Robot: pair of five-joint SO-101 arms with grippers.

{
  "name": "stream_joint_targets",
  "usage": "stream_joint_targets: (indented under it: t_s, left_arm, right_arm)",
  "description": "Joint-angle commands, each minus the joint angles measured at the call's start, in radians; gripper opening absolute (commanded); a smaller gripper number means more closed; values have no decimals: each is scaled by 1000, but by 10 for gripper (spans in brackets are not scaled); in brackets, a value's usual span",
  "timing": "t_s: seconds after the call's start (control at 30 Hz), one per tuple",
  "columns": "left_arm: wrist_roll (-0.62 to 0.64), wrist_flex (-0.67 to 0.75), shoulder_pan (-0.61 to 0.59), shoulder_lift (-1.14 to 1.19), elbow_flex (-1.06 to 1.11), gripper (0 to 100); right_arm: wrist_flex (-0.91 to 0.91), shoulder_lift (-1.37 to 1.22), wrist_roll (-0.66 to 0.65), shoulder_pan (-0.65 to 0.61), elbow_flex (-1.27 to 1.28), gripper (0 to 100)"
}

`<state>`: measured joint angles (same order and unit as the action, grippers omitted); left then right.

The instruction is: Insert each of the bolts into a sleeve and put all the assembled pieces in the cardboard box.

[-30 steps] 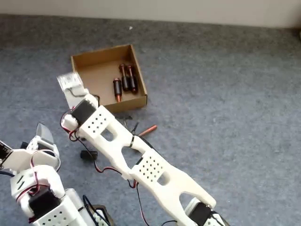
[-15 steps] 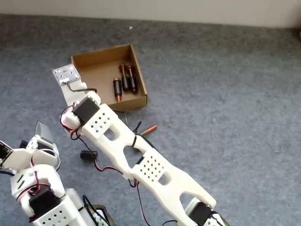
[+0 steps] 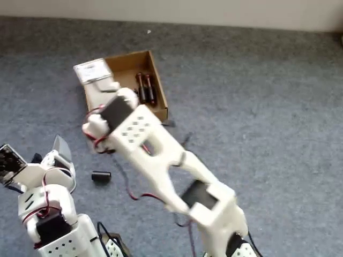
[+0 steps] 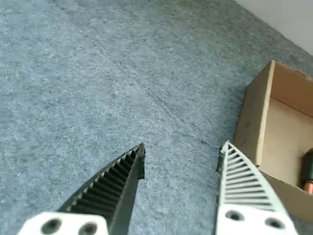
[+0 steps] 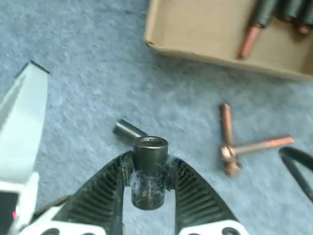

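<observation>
While right claw [image 5: 149,159] clamps a sleeve [image 5: 148,178] and left claw [image 4: 183,146] gapes wide and empty, next job looks like seating a loose bolt [image 5: 226,132] in it.

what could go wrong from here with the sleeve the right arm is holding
1. The right end effector grips the upright sleeve close to its fingertips. Pushing a bolt in may tilt the sleeve or knock it loose.
2. On the carpet, one bolt touches a second bolt at the heads. The open left end effector may drag both when picking one up.
</observation>
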<state>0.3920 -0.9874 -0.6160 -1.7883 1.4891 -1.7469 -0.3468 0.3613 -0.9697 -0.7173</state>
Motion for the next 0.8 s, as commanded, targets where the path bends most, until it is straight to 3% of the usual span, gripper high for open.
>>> stream_joint_targets:
  t_s: [0.0, 0.2, 0.4, 0.6, 0.77]
  left_arm:
    - [-127, 18, 84, -1, 12, 255]
    - [-273, 25, 199, -1, 16, 251]
    - [-423, 23, 397, 8, -21, 159]
    - [-459, 17, 565, 12, -68, 162]
    - [-460, -92, 641, 12, -151, 162]
  right_arm:
    - [-15, 265, -11, 84, 193, 3]
    - [2, 553, -207, 228, 506, 3]
    - [18, 788, -404, 394, 765, 4]
    - [211, 1017, -413, 568, 1086, 4]
    - [375, 1251, -416, 605, 1392, 4]
